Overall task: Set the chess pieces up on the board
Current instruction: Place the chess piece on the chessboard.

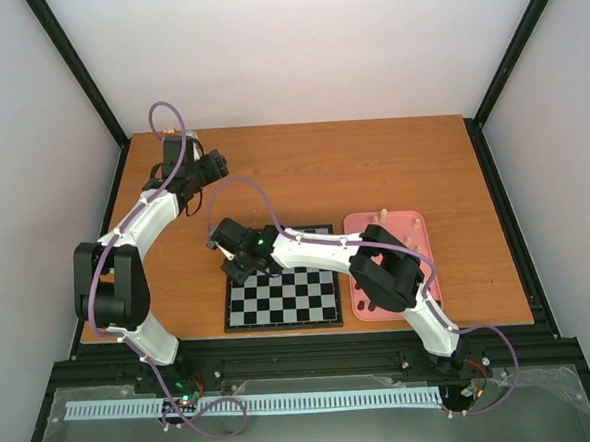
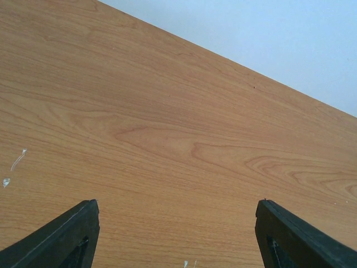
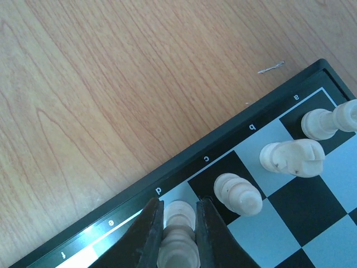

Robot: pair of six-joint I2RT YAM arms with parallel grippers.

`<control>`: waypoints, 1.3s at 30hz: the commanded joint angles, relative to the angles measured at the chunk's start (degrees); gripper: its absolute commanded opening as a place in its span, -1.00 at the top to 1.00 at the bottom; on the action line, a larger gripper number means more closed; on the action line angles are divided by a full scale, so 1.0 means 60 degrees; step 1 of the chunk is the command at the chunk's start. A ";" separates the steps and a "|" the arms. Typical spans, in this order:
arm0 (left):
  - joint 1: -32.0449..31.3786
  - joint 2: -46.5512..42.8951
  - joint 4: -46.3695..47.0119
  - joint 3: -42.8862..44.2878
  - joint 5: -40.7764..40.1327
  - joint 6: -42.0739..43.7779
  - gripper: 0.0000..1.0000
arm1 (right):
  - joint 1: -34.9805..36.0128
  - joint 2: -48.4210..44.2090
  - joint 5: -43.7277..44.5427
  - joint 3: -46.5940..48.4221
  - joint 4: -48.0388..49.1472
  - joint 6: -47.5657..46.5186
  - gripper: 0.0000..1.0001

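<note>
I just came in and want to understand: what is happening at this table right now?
The right fingers are shut on a cream piece at the d square in the edge row of the board. Three other cream pieces stand beside it on a, b and c. The left fingers are open over the bare table, holding nothing. A pink tray lies right of the board.

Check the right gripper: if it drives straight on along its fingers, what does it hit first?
The cream piece pinched in the right gripper would meet the board first, at the edge square marked d. Depth is unclear; it may already touch.
</note>
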 commanded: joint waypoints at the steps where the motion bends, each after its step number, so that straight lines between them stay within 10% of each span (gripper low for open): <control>1: 0.0061 0.0109 0.0167 0.0342 0.0034 0.0066 -0.57 | -0.0060 0.0162 0.0045 0.0230 -0.0105 -0.0095 0.77; 39: 0.0050 0.0056 0.0175 0.0292 0.0166 0.0046 -0.57 | 0.0009 -0.0888 -0.0232 -0.0674 -0.0040 -0.0137 0.45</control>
